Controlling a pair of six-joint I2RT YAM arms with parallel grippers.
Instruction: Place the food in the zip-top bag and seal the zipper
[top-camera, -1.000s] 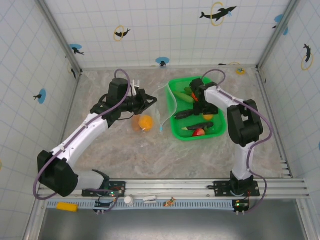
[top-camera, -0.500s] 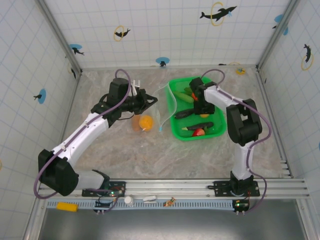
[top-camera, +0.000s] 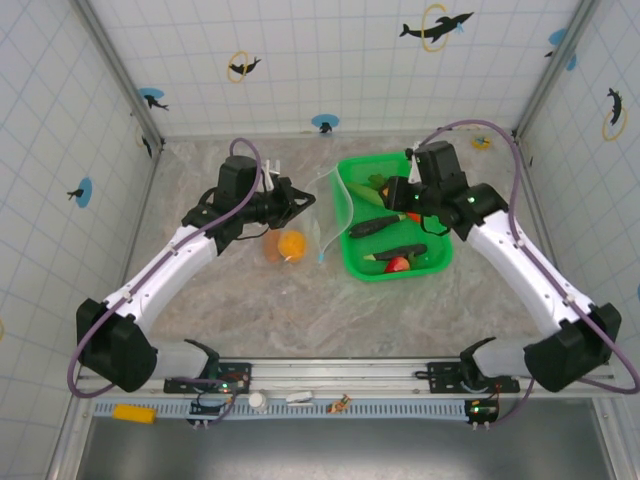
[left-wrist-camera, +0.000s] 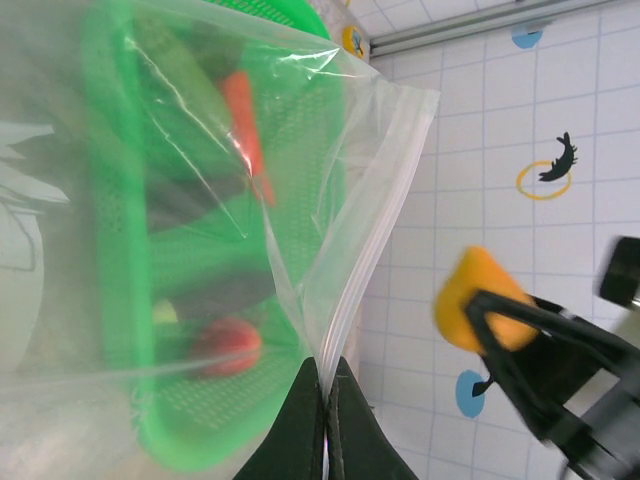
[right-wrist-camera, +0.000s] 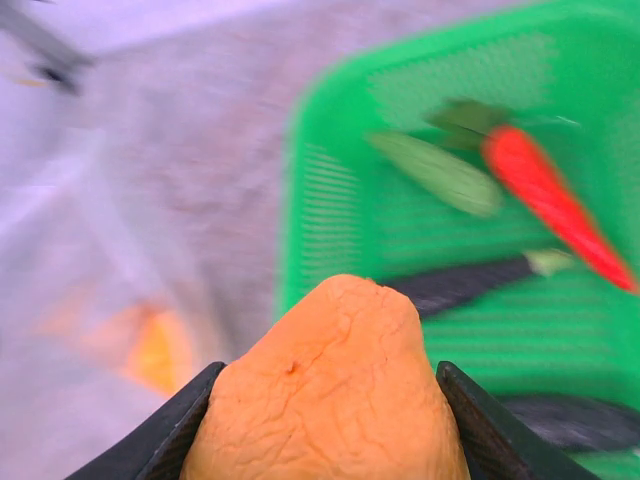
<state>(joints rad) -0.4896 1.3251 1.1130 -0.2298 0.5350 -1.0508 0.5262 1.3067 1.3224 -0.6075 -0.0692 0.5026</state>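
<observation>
Right gripper (right-wrist-camera: 328, 428) clamps orange food piece (right-wrist-camera: 330, 350) just right of the zip-top bag (left-wrist-camera: 180, 120), whose mouth edge left gripper (left-wrist-camera: 322, 415) pinches up.

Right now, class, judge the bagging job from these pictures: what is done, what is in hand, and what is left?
Done: left end effector pinches the zip-top bag open; one orange round piece lies by it, whether inside is unclear. In hand: right end effector grips an orange food piece. Left: carrot, green piece, dark piece and red piece in the green basket; zipper unsealed.
</observation>
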